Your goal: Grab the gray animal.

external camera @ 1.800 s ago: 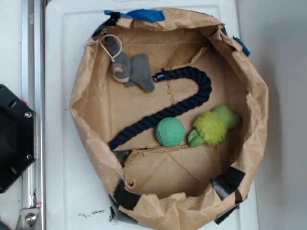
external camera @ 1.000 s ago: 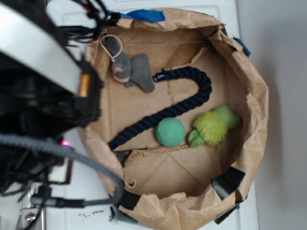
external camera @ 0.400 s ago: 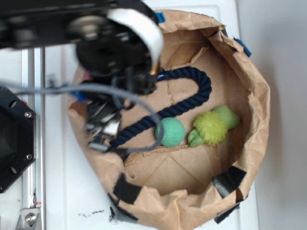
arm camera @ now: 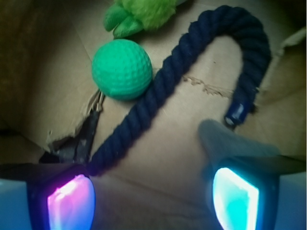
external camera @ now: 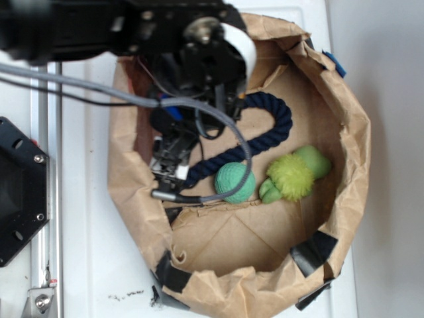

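Note:
The gray animal is hidden under my arm in the exterior view. The wrist view shows only a soft gray part of it, just above my right fingertip and beside the capped end of the navy rope. My gripper is open; its glowing pink and cyan pads stand wide apart with bare cardboard between them. The gray part lies at the right pad's upper edge, not between the pads. Whether it touches the pad I cannot tell.
The toys lie in a shallow brown paper bin with crumpled walls. The navy rope curves across the floor, with a green dimpled ball and a lime fuzzy toy beside it. Black tape patches the rim.
My arm swung in from the left and now hangs over the bin's back left, covering the gray animal. The rope, ball and lime toy have not moved.

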`<state>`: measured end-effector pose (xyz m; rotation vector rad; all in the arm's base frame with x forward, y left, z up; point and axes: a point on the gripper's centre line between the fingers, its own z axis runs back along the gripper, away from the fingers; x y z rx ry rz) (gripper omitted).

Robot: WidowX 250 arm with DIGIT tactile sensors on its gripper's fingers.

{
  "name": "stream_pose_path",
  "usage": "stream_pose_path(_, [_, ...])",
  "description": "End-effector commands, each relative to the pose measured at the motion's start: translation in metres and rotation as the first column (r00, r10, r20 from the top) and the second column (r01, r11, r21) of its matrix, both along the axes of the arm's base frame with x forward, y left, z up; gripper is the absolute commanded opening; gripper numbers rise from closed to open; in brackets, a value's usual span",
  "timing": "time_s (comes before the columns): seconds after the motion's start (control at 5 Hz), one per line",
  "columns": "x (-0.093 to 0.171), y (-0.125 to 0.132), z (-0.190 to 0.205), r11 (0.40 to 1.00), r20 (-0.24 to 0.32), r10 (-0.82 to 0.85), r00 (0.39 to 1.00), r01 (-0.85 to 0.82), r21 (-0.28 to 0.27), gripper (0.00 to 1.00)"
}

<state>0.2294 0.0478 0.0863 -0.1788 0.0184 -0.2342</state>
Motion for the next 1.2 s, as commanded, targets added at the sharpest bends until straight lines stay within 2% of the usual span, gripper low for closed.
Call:
stream_pose_path(0.0, [0.005, 0.005, -0.022, 0.997, 0.023, 0.012, 1.000, -0.013, 0.081, 1.00])
stream_pose_path(0.2, [0.008, 0.012, -0.019, 0.992, 0.094, 0.065, 0.993, -0.075, 0.104, 1.00])
stream_pose_path(0.4, [0.007, 0.017, -0.012, 0.966, 0.193, 0.155, 0.969, -0.189, 0.175, 1.00])
stream_pose_path(1.0, [0.001, 0.027, -0.005, 0.919, 0.210, 0.242, 0.947, -0.293, 0.265, 1.00])
